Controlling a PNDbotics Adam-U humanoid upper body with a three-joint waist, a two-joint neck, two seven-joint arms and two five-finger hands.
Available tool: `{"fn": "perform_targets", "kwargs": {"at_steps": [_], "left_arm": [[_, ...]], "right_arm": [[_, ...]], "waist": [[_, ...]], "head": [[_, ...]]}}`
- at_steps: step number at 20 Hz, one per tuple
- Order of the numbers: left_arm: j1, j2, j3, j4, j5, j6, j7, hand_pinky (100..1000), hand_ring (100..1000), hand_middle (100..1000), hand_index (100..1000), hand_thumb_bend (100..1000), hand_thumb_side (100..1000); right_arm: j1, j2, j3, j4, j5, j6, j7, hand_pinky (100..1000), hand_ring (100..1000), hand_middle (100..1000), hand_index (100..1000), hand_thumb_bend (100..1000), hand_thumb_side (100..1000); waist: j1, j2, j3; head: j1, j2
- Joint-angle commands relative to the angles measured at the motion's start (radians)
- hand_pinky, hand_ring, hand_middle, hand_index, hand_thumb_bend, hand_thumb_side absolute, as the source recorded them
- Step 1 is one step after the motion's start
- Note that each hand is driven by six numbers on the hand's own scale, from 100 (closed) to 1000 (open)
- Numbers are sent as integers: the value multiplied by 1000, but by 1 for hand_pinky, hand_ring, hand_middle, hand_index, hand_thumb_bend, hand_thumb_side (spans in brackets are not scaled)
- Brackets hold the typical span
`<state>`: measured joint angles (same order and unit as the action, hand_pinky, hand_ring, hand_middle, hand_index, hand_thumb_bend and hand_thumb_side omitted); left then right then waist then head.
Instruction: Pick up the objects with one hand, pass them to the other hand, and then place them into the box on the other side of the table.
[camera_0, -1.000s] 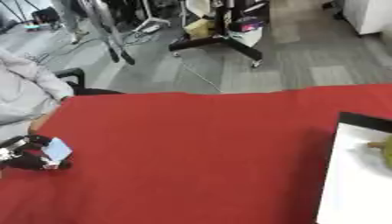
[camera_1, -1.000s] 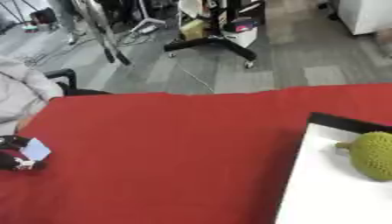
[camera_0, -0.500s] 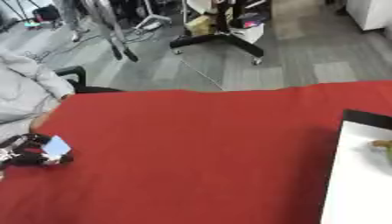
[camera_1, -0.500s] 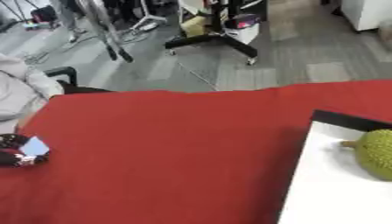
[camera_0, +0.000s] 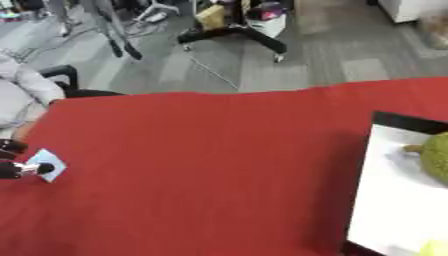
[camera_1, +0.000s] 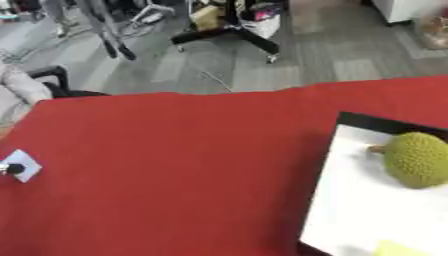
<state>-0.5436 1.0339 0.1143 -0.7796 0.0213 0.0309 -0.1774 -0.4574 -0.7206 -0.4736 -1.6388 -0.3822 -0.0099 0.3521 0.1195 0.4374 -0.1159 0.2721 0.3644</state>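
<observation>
I judge the pick-up step to be in hand: my left hand (camera_0: 12, 169) shows only as dark fingertips at the left edge of the red table (camera_0: 201, 170), and a small pale blue-white square object (camera_0: 48, 165) sits against them. In the left eye view two dark fingers appear, one above the square and one touching its near-left edge; the thing seems pinched at that edge, yet I cannot confirm whether it is lifted or lies flat on the cloth. How far the rest of the hand is open I cannot tell, since the palm is out of frame. My right hand appears in neither view. The white box (camera_1: 350, 200) with a dark rim stands at the right side of the table, well apart from the square, with bare red cloth between. It already holds a green spiky durian-like fruit (camera_1: 418, 159) and a yellow-green item (camera_1: 398, 249) at its near edge. The next move calls for raising the square clear, carrying it toward the table's middle, and bringing the right hand in to receive it before placement in the box.
</observation>
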Motion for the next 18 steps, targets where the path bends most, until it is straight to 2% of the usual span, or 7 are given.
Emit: {"fn": "perform_targets", "kwargs": {"at_steps": [1, 4, 13, 18], "left_arm": [[0, 59, 15, -2, -1, -1, 11, 875, 876, 778, 806, 894, 339], [-1, 59, 15, -3, -1, -8, 10, 878, 883, 790, 815, 889, 334], [-4, 52, 16, 46, 3, -8, 10, 881, 897, 823, 837, 872, 319], [-5, 48, 17, 66, -4, -13, 33, 878, 895, 819, 834, 870, 317]], "right_arm": [[-7, -37, -14, -3, 6, -14, 0, 1000, 929, 975, 978, 100, 185], [-7, -38, -15, 4, 8, -26, 1, 1000, 929, 975, 978, 100, 186], [-17, -35, -15, 17, 16, -51, 12, 1000, 929, 975, 978, 100, 190], [-16, -30, -19, 21, 23, -54, 16, 1000, 928, 964, 976, 100, 194]], "waist": [[-9, -2, -5], [-8, 5, -15], [-2, 35, -42], [-1, 42, -45]], "head": [[-17, 4], [-10, -4], [52, -54], [82, -80]]}}
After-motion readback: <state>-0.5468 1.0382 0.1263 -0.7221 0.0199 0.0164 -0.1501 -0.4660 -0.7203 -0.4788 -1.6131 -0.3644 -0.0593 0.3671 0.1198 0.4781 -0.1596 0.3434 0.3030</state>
